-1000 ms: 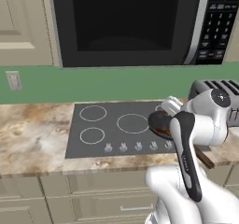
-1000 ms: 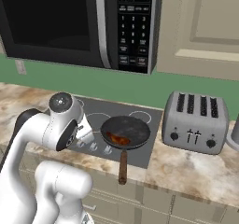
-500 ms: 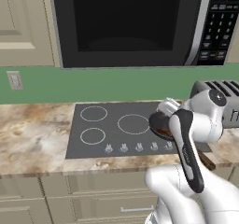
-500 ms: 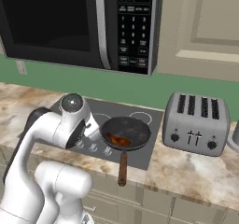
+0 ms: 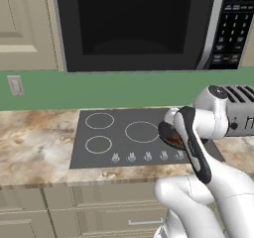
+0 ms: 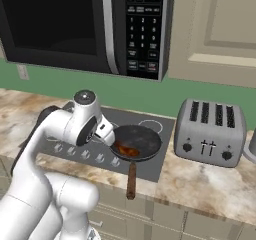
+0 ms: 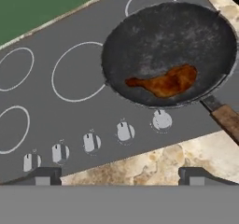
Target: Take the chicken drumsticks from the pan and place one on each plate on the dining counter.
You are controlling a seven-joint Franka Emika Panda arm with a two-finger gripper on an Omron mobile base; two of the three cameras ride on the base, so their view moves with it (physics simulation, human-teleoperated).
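Hand view shows the round black pan (image 7: 170,55) with low sides and a scratched, dull inside, sitting on the flat grey cooktop (image 7: 70,101) at its right side. Only 1 chicken drumstick (image 7: 164,82) is visible, glossy reddish-brown, lying in the near part of the pan with its thin end pointing left. The brown wooden handle (image 7: 228,119) reaches over the marbled stone edge. The gripper (image 7: 119,176) hangs above the row of small knobs (image 7: 93,143), its 2 dark fingertips wide apart and holding nothing. Right of the pan stands a silver toaster (image 6: 210,133).
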